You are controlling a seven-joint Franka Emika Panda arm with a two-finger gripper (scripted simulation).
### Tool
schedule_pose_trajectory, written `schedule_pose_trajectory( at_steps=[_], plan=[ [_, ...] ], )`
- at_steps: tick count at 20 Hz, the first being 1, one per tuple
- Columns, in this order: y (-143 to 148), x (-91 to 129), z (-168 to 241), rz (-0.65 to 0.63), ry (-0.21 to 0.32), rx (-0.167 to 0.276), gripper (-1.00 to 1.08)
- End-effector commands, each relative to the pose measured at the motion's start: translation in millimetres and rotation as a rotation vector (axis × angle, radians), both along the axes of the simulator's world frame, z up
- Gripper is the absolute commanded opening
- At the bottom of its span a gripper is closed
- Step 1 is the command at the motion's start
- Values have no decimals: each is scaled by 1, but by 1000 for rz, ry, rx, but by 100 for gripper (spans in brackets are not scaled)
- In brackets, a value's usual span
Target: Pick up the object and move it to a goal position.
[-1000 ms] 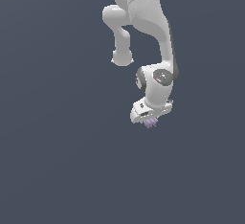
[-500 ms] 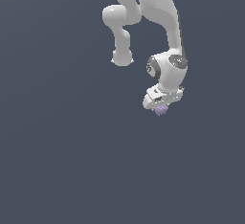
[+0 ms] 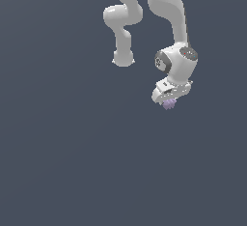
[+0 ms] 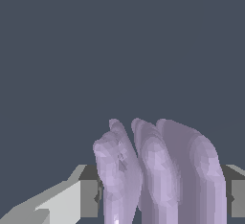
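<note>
The object [image 3: 169, 104] is a tiny pale lilac lump with ridged sides, poking out below the white gripper [image 3: 170, 102] in the exterior view. The gripper is shut on it and hangs above the dark grey floor. In the wrist view the object [image 4: 158, 170] fills the space between the two fingers, with a grey-white finger [image 4: 72, 194] on one side and another finger [image 4: 234, 192] at the far edge. The fingertips show on both sides of the lump.
The white arm [image 3: 169, 22] reaches down from the top of the exterior view, with an elbow link [image 3: 123, 36] on the exterior view's left. A plain dark grey surface [image 3: 72, 162] lies all around.
The arm has carried the object toward the exterior view's right and slightly upward. The gripper has stayed shut on it throughout.
</note>
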State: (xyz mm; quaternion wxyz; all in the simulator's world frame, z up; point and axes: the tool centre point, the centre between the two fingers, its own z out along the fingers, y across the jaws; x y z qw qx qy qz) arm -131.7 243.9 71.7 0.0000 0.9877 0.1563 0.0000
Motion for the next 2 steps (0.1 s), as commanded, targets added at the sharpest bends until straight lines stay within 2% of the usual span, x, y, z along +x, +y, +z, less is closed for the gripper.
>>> schedule_pose_trajectory(
  at_steps=[1,2],
  plan=[
    [3,-3,1,-2,0,0,-100],
    [4,-3,1,-2,0,0,-100]
  ],
)
